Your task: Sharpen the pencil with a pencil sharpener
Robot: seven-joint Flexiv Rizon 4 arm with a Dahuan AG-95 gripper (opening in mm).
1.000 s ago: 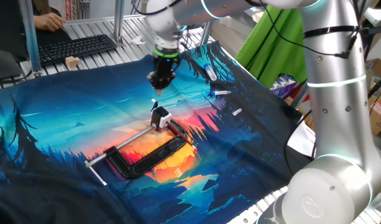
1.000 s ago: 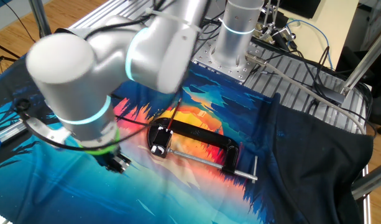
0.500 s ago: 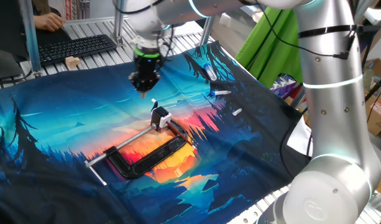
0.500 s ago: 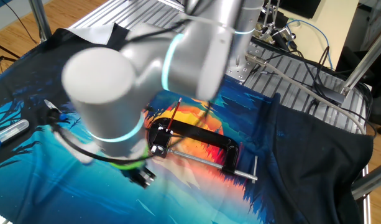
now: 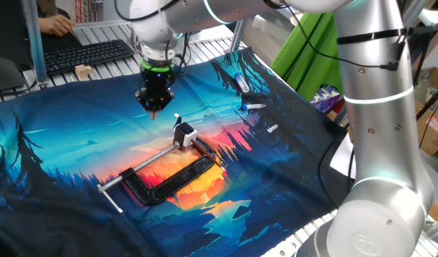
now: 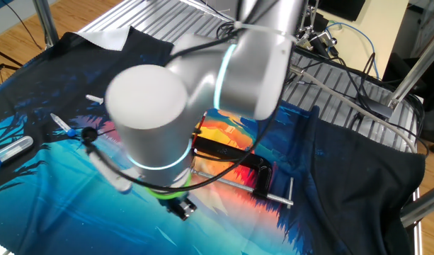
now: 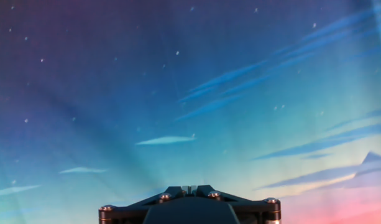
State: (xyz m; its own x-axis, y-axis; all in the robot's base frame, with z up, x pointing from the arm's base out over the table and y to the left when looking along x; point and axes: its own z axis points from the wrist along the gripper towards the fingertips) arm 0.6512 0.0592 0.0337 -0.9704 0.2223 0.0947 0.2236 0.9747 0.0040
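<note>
The gripper is hanging over bare blue cloth, nothing in it; can't tell how open. The sharpener is sitting in the clamp, off to the side.

Silver arm bent over, gripper pointing straight down, raised, fingertips apparently together

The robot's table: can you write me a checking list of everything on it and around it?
Surface: printed cloth with a sunset forest picture covers the table.
Job's things: pencil sharpener held in the black clamp; pencil not clearly seen.
Clutter: blue-and-white pens near the cloth's far edge.
Grippers: gripper hovers above the cloth beside the clamp; open or shut cannot be told.
Cables: black cable loops off the arm.
Surroundings: keyboard, green fabric.
</note>
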